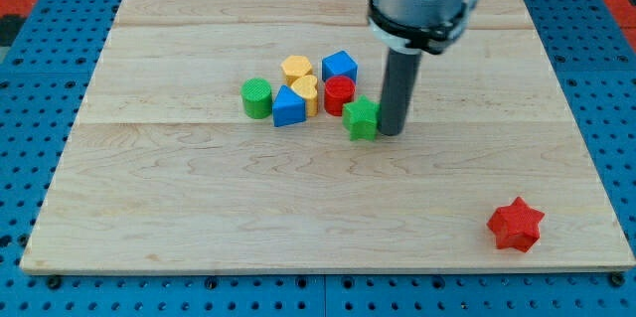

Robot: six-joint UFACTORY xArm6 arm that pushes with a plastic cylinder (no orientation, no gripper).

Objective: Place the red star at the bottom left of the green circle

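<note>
We have no pincer on this arm, only a straight dark rod, so there is nothing released or clenched to report; my tip (pixel 390 133) rests on the table (pixel 199 208) a little above the centre of the frame, just to the right of the green star (pixel 362 118) and so close that we cannot tell whether the two touch. The red star (pixel 516 225) lies alone in the lower right of the frame, near the table's bottom right corner and well apart from every other block and from my tip. The green circle (pixel 256 97), an upright cylinder, stands at the left end of a cluster in the upper middle of the frame. Just to its right sits a blue block (pixel 288 106) of roughly triangular shape, touching a yellow heart-like block (pixel 309 93). Above those we see a yellow block (pixel 296 67) whose shape looks hexagonal, and to its right a blue cube-like block (pixel 340 66). A red cylinder (pixel 339 92) stands just below that blue one and just beside the green star's upper left. The table space below and to the left of the green circle shows bare wood.
</note>
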